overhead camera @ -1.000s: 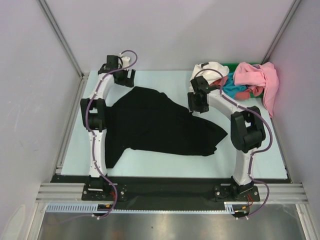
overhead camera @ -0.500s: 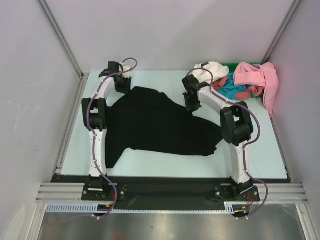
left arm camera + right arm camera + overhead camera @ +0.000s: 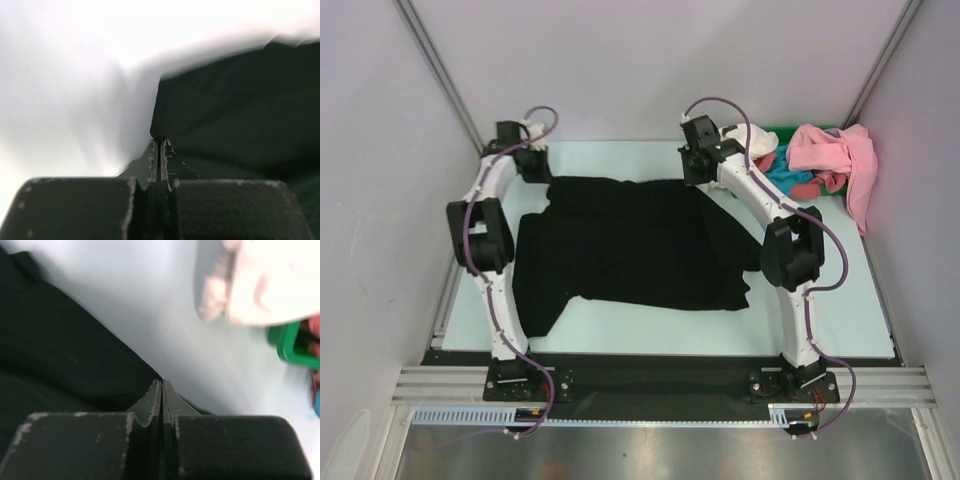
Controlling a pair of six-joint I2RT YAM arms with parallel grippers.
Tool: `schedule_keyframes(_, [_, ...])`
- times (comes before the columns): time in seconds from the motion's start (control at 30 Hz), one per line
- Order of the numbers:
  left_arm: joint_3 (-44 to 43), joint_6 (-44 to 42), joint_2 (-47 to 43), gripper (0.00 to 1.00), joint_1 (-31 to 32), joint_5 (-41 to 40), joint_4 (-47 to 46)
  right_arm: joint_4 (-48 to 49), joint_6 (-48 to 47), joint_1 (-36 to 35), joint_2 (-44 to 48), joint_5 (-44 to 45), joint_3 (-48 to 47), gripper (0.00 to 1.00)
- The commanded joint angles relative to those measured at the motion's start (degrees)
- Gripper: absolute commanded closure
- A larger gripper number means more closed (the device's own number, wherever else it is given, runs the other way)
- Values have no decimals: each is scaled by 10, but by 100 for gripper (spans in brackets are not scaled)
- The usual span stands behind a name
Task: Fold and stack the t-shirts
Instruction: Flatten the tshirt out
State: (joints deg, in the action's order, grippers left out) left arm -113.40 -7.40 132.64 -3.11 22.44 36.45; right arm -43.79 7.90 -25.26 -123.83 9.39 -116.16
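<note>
With the left gripper (image 3: 537, 171) and right gripper (image 3: 696, 181) each clamped shut on a far corner of the black t-shirt (image 3: 630, 240) lying between them, flattening looks in hand; next calls for drawing it taut before folding.

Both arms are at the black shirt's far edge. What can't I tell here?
Top view: each wrist covers its jaws, hiding the grip on the black t-shirt.
Left wrist: blur; how much cloth the left gripper holds is unclear.
Right wrist: the right gripper body hides cloth beneath.
Top view: pink t-shirt hides what's underneath.
</note>
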Motion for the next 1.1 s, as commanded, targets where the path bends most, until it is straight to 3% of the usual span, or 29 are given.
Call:
schedule_keyframes(0.0, [23, 28, -134, 100, -82, -56, -94, 52, -28, -8, 14, -18, -33, 100])
schedule_keyframes(0.17, [78, 6, -195, 100, -137, -63, -159, 139, -26, -9, -25, -24, -76, 100])
schedule_keyframes(0.3, [76, -17, -182, 100, -138, -60, -195, 219, 15, -8, -99, -10, -150, 100])
schedule_keyframes(0.37, [54, -6, -167, 100, -138, -70, -203, 258, 42, -8, -148, -2, -209, 100])
schedule_keyframes(0.5, [-8, 16, -102, 100, -136, -68, -183, 378, 80, -9, -194, 71, -241, 98])
schedule_keyframes(0.57, [-28, 14, -86, 100, -130, -67, -183, 412, 79, -7, -214, 132, -262, 98])
schedule_keyframes(0.67, [-54, 5, -64, 100, -117, -83, -184, 447, 77, 1, -245, 148, -331, 100])
schedule_keyframes(0.73, [-79, 4, -46, 100, -109, -90, -186, 490, 72, 5, -250, 134, -333, 91])
schedule_keyframes(0.8, [-111, 8, -30, 100, -107, -102, -183, 502, 70, 9, -252, 115, -335, 72])
schedule_keyframes(0.83, [-121, 8, -14, 96, -104, -104, -173, 496, 68, 10, -253, 114, -338, 65])
schedule_keyframes(0.87, [-130, 6, -11, 67, -102, -103, -166, 486, 64, 15, -248, 106, -337, 52])
schedule_keyframes(0.97, [-164, -8, -3, 19, -100, -84, -109, 414, 54, 25, -228, 80, -333, 27])
schedule_keyframes(1.07, [-166, -31, -35, 16, -100, -66, -47, 319, 41, 35, -159, 59, -285, 23])
